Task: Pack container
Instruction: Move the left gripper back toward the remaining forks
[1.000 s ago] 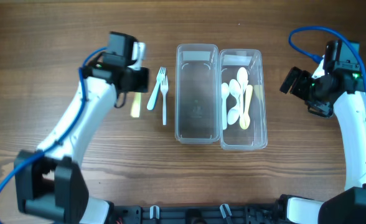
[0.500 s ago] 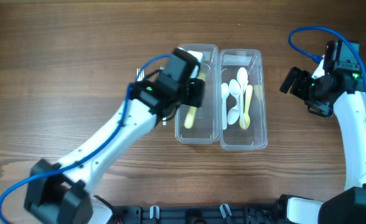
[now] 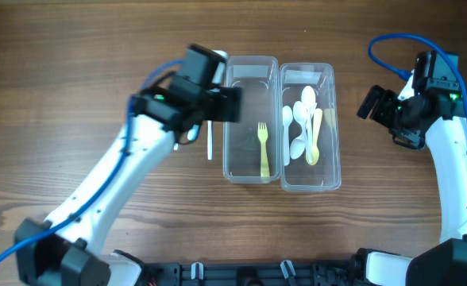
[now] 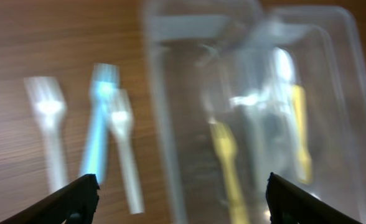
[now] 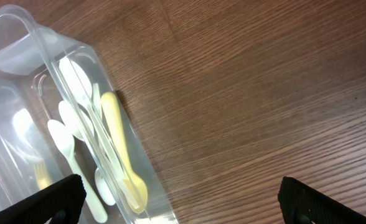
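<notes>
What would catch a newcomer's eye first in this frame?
A clear plastic left container at table centre holds a single yellow plastic fork; the matching right container holds white plastic spoons. The left gripper hangs open at the left one's rim, beside loose forks on the wood.

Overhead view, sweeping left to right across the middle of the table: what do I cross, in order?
White fork handle on the table → left container, holding a yellow fork → right container, holding the spoons → right gripper, jaws open.
</notes>
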Robot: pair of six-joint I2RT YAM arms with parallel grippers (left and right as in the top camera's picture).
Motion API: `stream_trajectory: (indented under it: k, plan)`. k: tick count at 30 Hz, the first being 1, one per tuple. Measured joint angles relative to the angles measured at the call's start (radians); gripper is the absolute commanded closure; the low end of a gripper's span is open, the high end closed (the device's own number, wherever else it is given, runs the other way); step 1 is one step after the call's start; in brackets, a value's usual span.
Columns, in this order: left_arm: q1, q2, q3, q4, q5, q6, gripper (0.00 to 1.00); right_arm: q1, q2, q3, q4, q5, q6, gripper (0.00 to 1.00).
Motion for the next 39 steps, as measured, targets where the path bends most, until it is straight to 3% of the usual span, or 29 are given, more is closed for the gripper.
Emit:
stream_trajectory:
  k: [7, 17, 21, 33, 36, 39]
  plan:
    - [0.167, 0.109, 0.003, -0.034, -0.108, 0.049, 0.22, 0.000, 0.000, 0.000, -0.002, 0.000, 0.000, 0.01]
    - [0.277, 0.406, -0.006, 0.055, -0.130, 0.128, 0.22, 0.000, 0.000, 0.000, -0.006, 0.000, 0.000, 0.01]
    - [0.280, 0.440, -0.006, 0.088, -0.133, 0.160, 0.42, 0.000, 0.000, 0.000, -0.006, 0.000, 0.000, 0.01]
    - [0.280, 0.487, -0.006, 0.121, -0.102, 0.185, 0.48, 0.000, 0.000, 0.000, -0.007, 0.000, 0.000, 0.01]
    - [0.280, 0.489, -0.006, 0.121, -0.097, 0.185, 0.55, 0.000, 0.000, 0.000, -0.007, 0.000, 0.000, 0.00]
    - [0.280, 0.489, -0.006, 0.121, -0.093, 0.190, 0.69, 0.000, 0.000, 0.000, -0.007, 0.000, 0.000, 0.01]
